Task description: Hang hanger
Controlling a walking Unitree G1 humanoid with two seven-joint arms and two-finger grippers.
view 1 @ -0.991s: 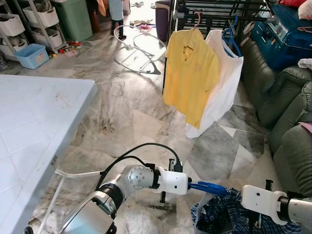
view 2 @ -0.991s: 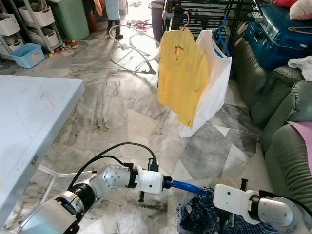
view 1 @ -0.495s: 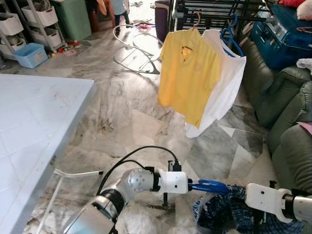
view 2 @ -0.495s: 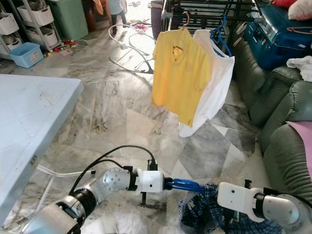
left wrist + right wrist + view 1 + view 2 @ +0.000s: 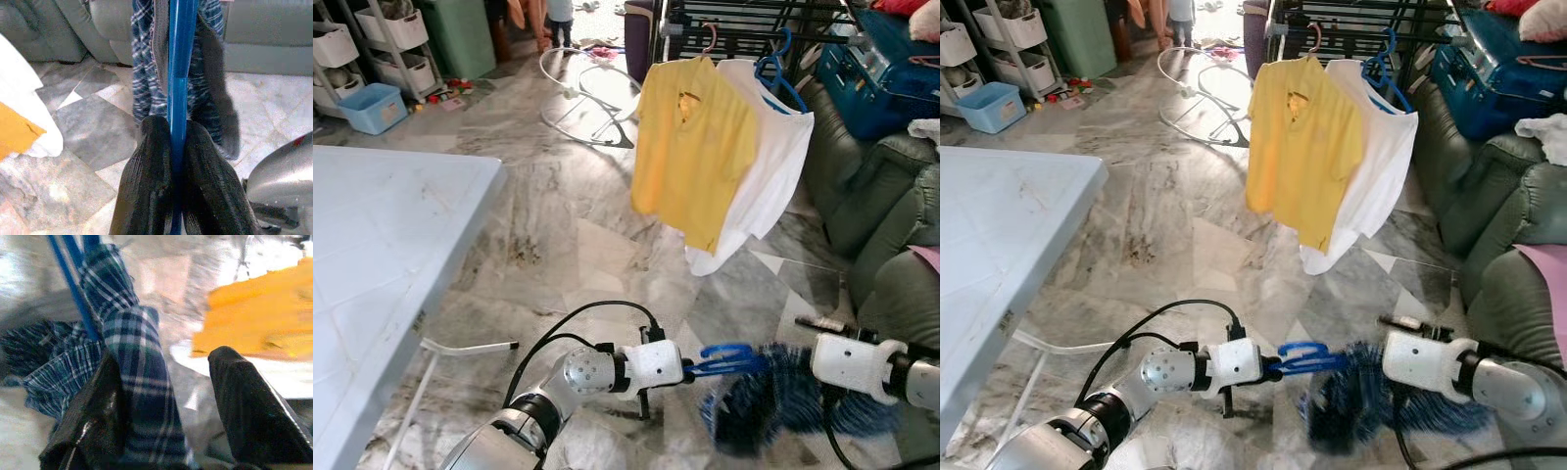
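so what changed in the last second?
The blue plaid shirt on the blue plastic hanger has swung up and now blurs between the arms. The left gripper stays shut on the hanger; the right gripper stays open at the cloth. The yellow shirt still hangs on the rack.

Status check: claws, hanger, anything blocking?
Left claw shut on blue hanger. Right claw open around plaid shirt on it. Rack ahead already carries yellow shirt and white shirt.
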